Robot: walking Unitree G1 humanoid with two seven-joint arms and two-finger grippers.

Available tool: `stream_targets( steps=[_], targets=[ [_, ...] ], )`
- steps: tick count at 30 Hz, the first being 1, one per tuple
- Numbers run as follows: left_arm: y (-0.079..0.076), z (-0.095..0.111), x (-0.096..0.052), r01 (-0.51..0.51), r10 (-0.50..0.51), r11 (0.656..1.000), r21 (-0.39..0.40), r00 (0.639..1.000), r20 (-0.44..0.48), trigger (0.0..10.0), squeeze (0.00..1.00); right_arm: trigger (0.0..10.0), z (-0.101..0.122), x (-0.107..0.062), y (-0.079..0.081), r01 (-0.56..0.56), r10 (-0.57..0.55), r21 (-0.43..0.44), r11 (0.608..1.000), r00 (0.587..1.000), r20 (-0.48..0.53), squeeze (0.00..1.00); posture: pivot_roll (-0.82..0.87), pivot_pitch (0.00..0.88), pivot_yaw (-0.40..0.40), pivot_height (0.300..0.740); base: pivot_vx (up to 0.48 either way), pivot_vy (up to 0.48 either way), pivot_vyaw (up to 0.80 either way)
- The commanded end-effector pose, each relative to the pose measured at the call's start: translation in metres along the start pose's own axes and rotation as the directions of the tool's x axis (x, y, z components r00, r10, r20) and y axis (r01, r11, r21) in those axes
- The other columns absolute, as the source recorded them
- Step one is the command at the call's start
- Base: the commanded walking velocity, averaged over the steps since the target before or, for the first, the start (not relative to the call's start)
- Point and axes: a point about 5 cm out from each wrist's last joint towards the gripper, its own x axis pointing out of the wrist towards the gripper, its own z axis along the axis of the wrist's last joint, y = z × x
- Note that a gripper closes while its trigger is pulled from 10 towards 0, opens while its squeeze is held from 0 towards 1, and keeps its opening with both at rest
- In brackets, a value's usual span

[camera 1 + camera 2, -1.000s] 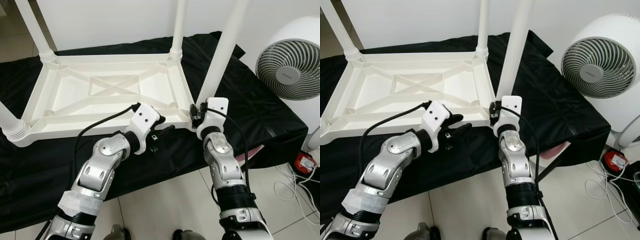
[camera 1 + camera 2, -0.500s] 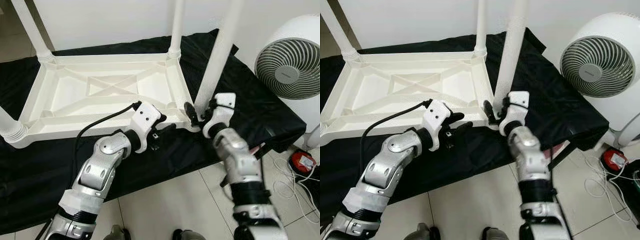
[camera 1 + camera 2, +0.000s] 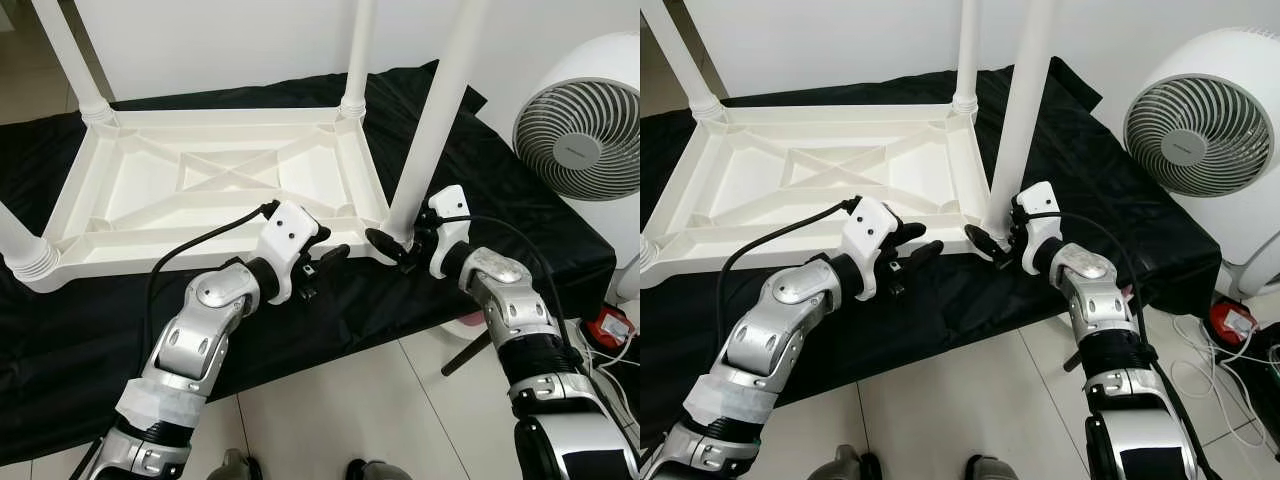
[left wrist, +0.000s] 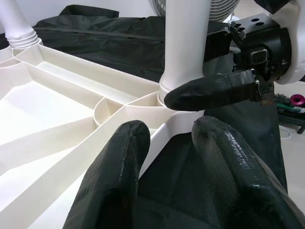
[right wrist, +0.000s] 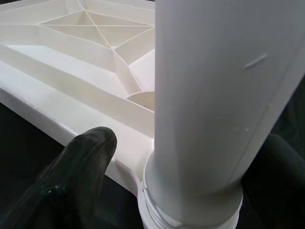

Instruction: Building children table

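Note:
A white plastic children's table [image 3: 150, 256] lies upside down on a black cloth [image 3: 500, 200], its legs pointing up. My right gripper [image 3: 397, 243] reaches in from the right at the base of the near right leg [image 3: 435, 120]. It is open, with one finger [image 5: 86, 167] in front of the leg's collar and the other behind it. My left gripper [image 3: 322, 268] is open at the table's near rim, just left of that corner. The rim runs beneath one of its two fingers [image 4: 119, 167], and the other is over the cloth.
A white round fan [image 3: 590, 140] stands close on the right. A red object [image 3: 608, 322] and white cables lie on the tiled floor [image 3: 340, 400] beside it. The cloth-covered platform's front edge is right before me.
My right arm has swung from straight in front of the leg round to its right side, the fingers staying about the leg's base. The left gripper has stayed at the rim.

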Motion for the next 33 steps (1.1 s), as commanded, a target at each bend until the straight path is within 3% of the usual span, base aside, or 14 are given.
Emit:
stream_targets(
  steps=[1,6,7,8,11,12,23,25,27,33],
  targets=[
    [0.004,0.003,0.001,-0.052,0.052,0.999,0.01,0.999,0.0,10.0,0.0,10.0,-0.004,0.007,0.004,-0.072,0.071,-0.024,0.997,0.997,-0.037,0.0,-0.07,0.086,0.018,0.74,0.0,0.0,0.0],
    [0.005,0.004,0.003,-0.046,0.046,0.999,0.015,0.999,0.004,10.0,0.0,10.0,-0.001,0.015,-0.001,-0.114,0.108,-0.069,0.991,0.991,-0.076,0.0,-0.07,0.081,0.025,0.74,0.0,0.0,0.0],
    [0.005,0.005,0.003,-0.044,0.043,0.999,0.016,0.999,0.006,10.0,0.0,9.3,-0.001,0.019,-0.002,-0.131,0.122,-0.083,0.988,0.987,-0.101,0.0,-0.07,0.079,0.029,0.74,0.0,0.0,0.0],
    [0.005,0.005,0.003,-0.042,0.042,0.999,0.018,0.999,0.007,10.0,0.0,3.6,-0.002,0.021,-0.002,-0.151,0.137,-0.105,0.983,0.983,-0.124,0.0,-0.07,0.079,0.029,0.74,0.0,0.0,0.0],
    [0.005,0.006,0.003,-0.042,0.042,0.999,0.02,0.999,0.008,10.0,0.0,3.6,-0.003,0.022,-0.002,-0.164,0.148,-0.119,0.979,0.979,-0.137,0.0,-0.07,0.079,0.029,0.74,0.0,0.0,0.0],
    [0.006,0.006,0.003,-0.043,0.042,0.999,0.021,0.999,0.008,10.0,0.0,0.0,-0.005,0.023,-0.002,-0.176,0.157,-0.118,0.977,0.975,-0.155,0.0,-0.06,0.077,0.029,0.74,0.0,0.0,0.0],
    [0.005,0.007,0.003,-0.044,0.044,0.999,0.019,0.999,0.01,10.0,0.0,0.0,-0.014,0.016,-0.007,-0.184,0.162,-0.115,0.976,0.971,-0.173,0.0,-0.06,0.081,0.027,0.74,0.0,0.0,0.0],
    [0.005,0.006,0.003,-0.044,0.044,0.999,0.018,0.999,0.009,10.0,0.0,0.0,-0.014,0.014,-0.01,-0.151,0.134,-0.104,0.983,0.979,-0.155,0.0,-0.07,0.083,0.025,0.74,0.0,0.0,0.0],
    [0.004,0.006,0.003,-0.044,0.044,0.999,0.015,0.999,0.011,10.0,0.0,0.0,-0.012,0.01,-0.018,-0.051,0.042,-0.076,0.996,0.993,-0.108,0.0,-0.07,0.089,0.023,0.74,0.0,0.0,0.0],
    [0.004,0.006,0.002,-0.044,0.044,0.999,0.011,0.999,0.01,10.0,0.0,0.0,-0.011,0.005,-0.021,0.081,-0.083,-0.04,0.996,0.995,-0.063,0.0,-0.08,0.094,0.031,0.74,0.0,0.0,0.0]
  ],
)
